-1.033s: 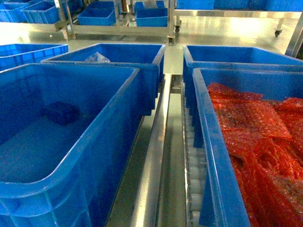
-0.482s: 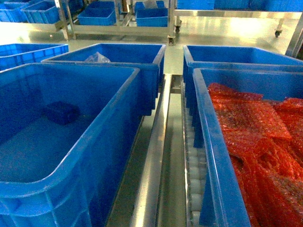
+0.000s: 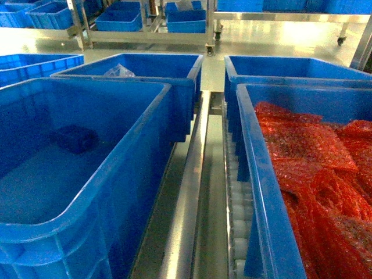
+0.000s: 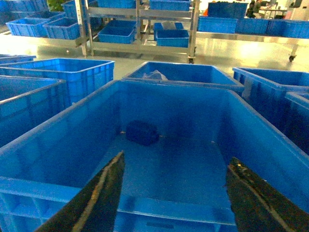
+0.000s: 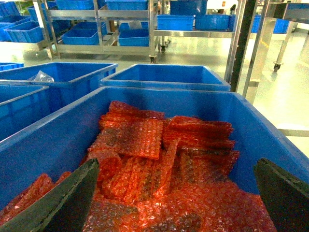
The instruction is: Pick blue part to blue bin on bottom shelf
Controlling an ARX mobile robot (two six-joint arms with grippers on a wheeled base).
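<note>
The blue part (image 3: 75,138) is a small dark-blue block lying on the floor of the near-left blue bin (image 3: 125,165), towards its far left corner. That bin stands on the bottom shelf (image 3: 192,197), whose steel rails and white rollers show between the crates. In the left wrist view the blue part (image 4: 142,132) rests against the far wall of the blue bin (image 4: 164,86). My left gripper (image 4: 176,162) hangs open above the bin's near rim, well short of the part, with nothing between its fingers. My right gripper (image 5: 177,164) is open over red packets (image 5: 159,159). Neither gripper shows in the head view.
A like crate (image 3: 253,174) full of red bubble-wrap packets stands at the near right. Two more blue crates (image 3: 139,72) (image 3: 290,70) sit behind, one holding a clear bag (image 3: 119,71). Racks with further blue bins (image 3: 119,20) line the far side of the floor.
</note>
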